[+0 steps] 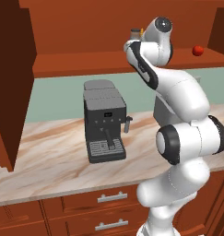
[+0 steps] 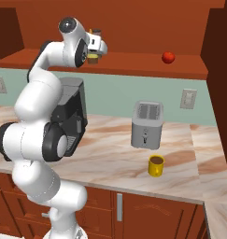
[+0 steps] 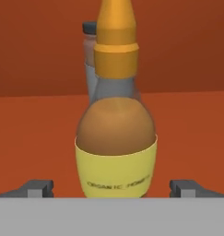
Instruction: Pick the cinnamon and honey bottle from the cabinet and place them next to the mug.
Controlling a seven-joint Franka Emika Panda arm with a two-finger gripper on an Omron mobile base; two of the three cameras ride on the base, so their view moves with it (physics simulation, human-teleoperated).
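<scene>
Both base views look forward over the arm at the cabinet (image 1: 85,64) shelf — hand view sits close.

pale green wall (image 1: 58,94), marble counter (image 1: 53,156)

A dark grey coffee machine (image 1: 104,120) stands on the marble bench (image 1: 53,159). Above and right of it, the white arm (image 1: 178,120) reaches up to the cabinet (image 1: 85,41) shelf, where a small capped container (image 1: 136,33) peeks out. A red fruit (image 1: 197,50) sits further right.
</scene>
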